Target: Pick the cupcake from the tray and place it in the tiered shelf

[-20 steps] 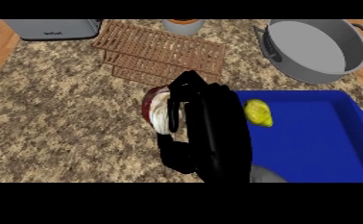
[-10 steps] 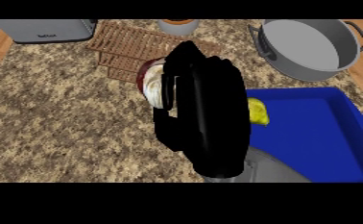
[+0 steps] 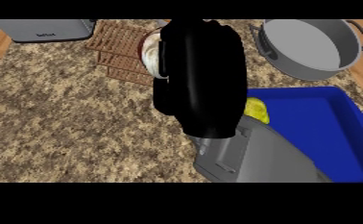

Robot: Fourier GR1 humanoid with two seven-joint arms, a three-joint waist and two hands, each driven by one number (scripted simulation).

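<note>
Your cupcake (image 3: 150,55) sits top centre of the frame, mostly hidden, with the right hand (image 3: 202,79) curled round it over the brown slatted tiered shelf (image 3: 117,45). Lower right you've got the blue tray (image 3: 333,122), with what looks like a yellow fruit (image 3: 257,108) in its left corner. Grey pot (image 3: 312,47) upper right, toaster (image 3: 46,30) upper left.

Cupcake (image 3: 150,55) — white, brownish rim, held above brown slatted tiered shelf (image 3: 117,45); blue tray (image 3: 322,122) at right

Speckled counter (image 3: 64,117) carries blue tray (image 3: 319,117), tiered shelf (image 3: 117,50), pot (image 3: 312,47), toaster (image 3: 46,30).
</note>
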